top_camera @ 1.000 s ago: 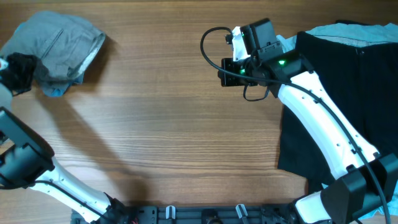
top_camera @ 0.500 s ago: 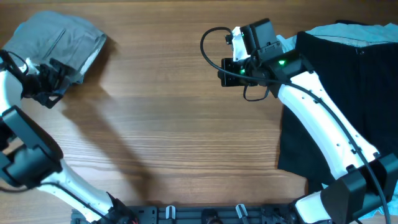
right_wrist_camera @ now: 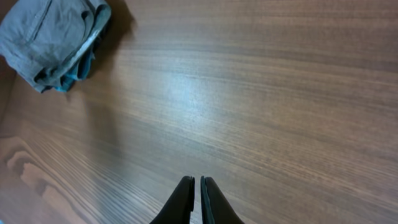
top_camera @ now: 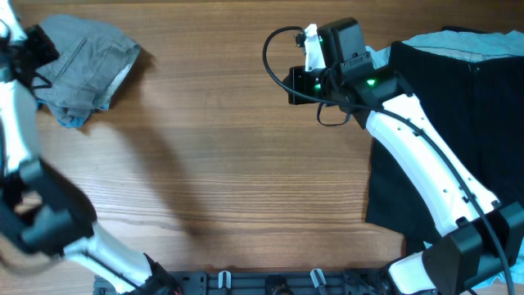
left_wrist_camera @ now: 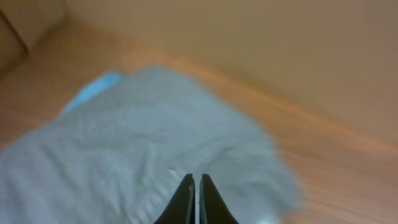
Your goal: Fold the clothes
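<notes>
The left gripper [left_wrist_camera: 194, 184] has its fingers pressed together with nothing between them, and it swings well above the grey shorts [top_camera: 86, 59]. The wrist view is blurred. The shorts lie bundled in the far left corner of the tabletop [top_camera: 246, 164], with a bit of pale-blue cloth [top_camera: 70, 120] peeping out at the near edge. The right gripper [right_wrist_camera: 194, 184] is likewise closed and empty, poised over bare wood at the far middle. To its right lies the black garment [top_camera: 450, 115], spread and unfolded. The shorts still need work, so the black garment can wait. That calls for opening the left gripper and grasping the shorts, while the right one waits.
</notes>
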`<state>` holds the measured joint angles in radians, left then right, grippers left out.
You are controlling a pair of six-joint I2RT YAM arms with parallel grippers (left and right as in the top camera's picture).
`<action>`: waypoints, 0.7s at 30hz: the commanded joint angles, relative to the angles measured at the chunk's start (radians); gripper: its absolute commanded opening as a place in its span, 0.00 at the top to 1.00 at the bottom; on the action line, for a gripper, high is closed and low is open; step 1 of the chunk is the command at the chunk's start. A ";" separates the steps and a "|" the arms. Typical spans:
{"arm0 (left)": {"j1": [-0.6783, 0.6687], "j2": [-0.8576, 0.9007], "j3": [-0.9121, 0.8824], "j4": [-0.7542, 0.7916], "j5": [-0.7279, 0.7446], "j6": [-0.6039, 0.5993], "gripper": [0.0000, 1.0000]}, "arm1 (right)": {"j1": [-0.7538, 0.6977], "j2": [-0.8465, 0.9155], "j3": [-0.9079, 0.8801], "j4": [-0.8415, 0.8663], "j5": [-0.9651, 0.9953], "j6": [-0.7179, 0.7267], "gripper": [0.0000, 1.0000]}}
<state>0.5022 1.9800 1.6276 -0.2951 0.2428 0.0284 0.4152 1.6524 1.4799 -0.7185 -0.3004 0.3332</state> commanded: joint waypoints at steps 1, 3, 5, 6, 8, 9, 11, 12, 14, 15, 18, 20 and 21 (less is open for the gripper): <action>0.003 0.203 -0.019 0.089 -0.185 0.016 0.92 | 0.002 -0.013 0.001 -0.034 0.023 -0.019 0.89; 0.002 0.249 -0.019 0.103 -0.179 0.016 0.92 | 0.002 -0.012 0.001 -0.047 0.024 -0.019 0.89; -0.014 0.293 -0.019 0.093 -0.126 0.016 0.93 | 0.002 -0.012 0.001 -0.053 0.024 -0.019 0.89; -0.026 0.306 -0.019 0.075 -0.121 0.017 0.95 | 0.002 -0.012 0.001 -0.052 0.024 -0.019 0.89; -0.051 0.321 -0.019 0.042 -0.122 0.019 0.96 | 0.002 -0.012 0.001 -0.051 0.032 -0.018 0.89; -0.070 0.326 -0.019 0.013 -0.125 0.020 0.96 | 0.002 -0.012 0.001 -0.051 0.037 -0.019 0.89; -0.098 0.327 -0.019 -0.031 -0.129 0.019 0.96 | 0.002 -0.012 0.001 -0.053 0.039 -0.018 0.89; -0.116 0.327 -0.019 -0.056 -0.129 0.016 0.96 | 0.002 -0.012 0.001 -0.053 0.039 -0.018 0.89; -0.159 0.327 -0.019 -0.095 -0.141 0.006 0.96 | 0.002 -0.012 0.001 -0.053 0.039 -0.018 0.89; -0.182 0.327 -0.019 -0.109 -0.165 -0.016 0.96 | 0.002 -0.012 0.001 -0.053 0.039 -0.018 0.89; -0.240 0.327 -0.019 -0.127 -0.212 -0.037 0.96 | 0.002 -0.012 0.001 -0.054 0.039 -0.018 0.89; -0.270 0.327 -0.019 -0.133 -0.213 -0.038 0.96 | 0.002 -0.012 0.001 -0.054 0.038 -0.018 0.89; -0.278 0.326 -0.019 -0.134 -0.219 -0.053 0.96 | 0.002 -0.012 0.001 -0.054 0.038 -0.018 0.89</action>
<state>0.3149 2.2471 1.6566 -0.3779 -0.0448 0.0113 0.4152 1.6524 1.4799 -0.7704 -0.2790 0.3305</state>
